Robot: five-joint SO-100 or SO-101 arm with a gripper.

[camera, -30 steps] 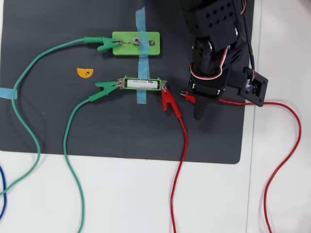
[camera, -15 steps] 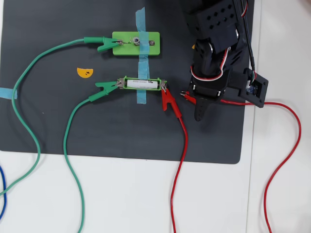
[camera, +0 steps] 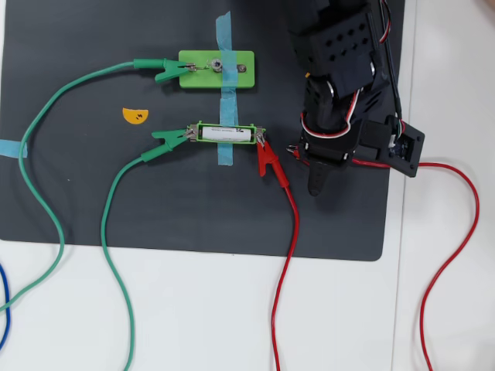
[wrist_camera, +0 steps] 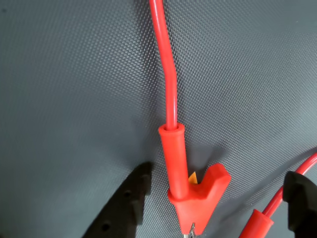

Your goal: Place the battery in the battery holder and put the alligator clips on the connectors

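The white battery (camera: 224, 134) lies inside the green battery holder (camera: 226, 125), which is taped to the dark mat. A green alligator clip (camera: 170, 137) bites the holder's left connector, and a red alligator clip (camera: 271, 162) bites its right connector (camera: 261, 139). Another green clip (camera: 166, 70) grips the connector of the green plate (camera: 236, 59). A second red clip (camera: 297, 152) lies loose under my gripper (camera: 310, 167). In the wrist view, a red clip (wrist_camera: 190, 191) lies on the mat between my wide-apart fingers (wrist_camera: 124, 206), untouched; my gripper (wrist_camera: 221, 171) is open.
Green and red wires (camera: 288, 255) trail off the mat's (camera: 93, 193) front edge onto the white table (camera: 201, 309). A long red wire (camera: 456, 232) loops at the right. An orange half-disc sticker (camera: 134, 116) and blue tape (camera: 224, 31) lie on the mat.
The arm has shifted a little towards the front and to the left over the loose red clip, and the wrist has turned slightly. The clips, battery and holder have not moved.
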